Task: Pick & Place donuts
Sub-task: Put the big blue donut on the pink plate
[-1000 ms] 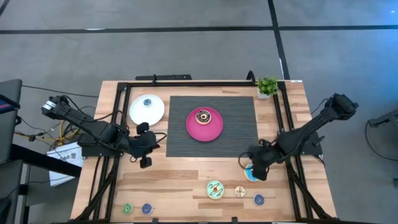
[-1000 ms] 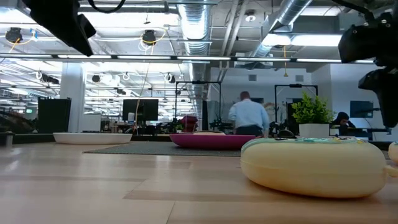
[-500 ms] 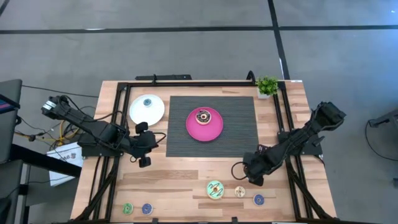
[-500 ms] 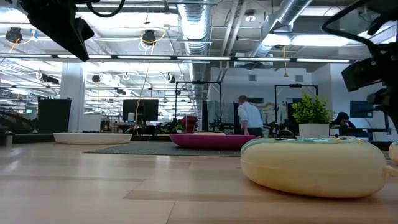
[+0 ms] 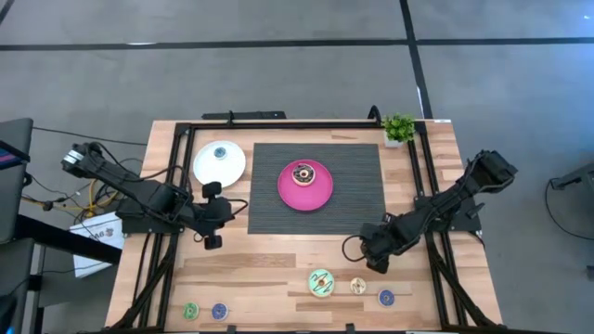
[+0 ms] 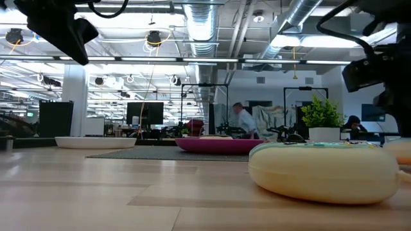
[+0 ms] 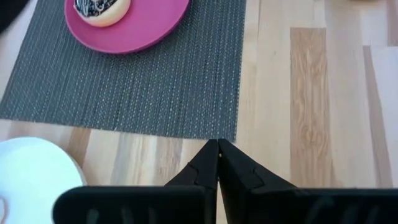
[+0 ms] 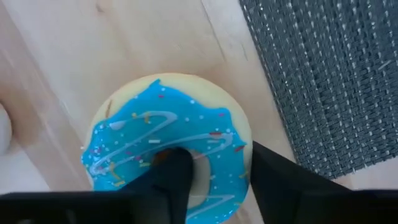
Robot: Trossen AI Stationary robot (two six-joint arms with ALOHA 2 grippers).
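right gripper (image 8: 211, 177) has its fingers closing on the blue donut (image 8: 165, 146); once it grips, I'd carry it level over to the pink plate (image 5: 316, 197).

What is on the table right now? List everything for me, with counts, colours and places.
Brown-iced donut: one, on the pink plate.
Blue-iced donut: one, under the right claw.
Green-iced donut: one, near edge, on bare wood.
Tiny donuts: four on the near edge, cream, blue, green, blue; a fifth, blue, on the white plate.
Pink plate: one, on the mat.
White plate: one, left of the mat.
Mat: one, dark grey, centre.
Plant: one, green, far right corner.
Left claw: shut, empty, by the mat's left edge.
Right claw: closing on the blue-iced donut's ring, by the mat's near right corner.
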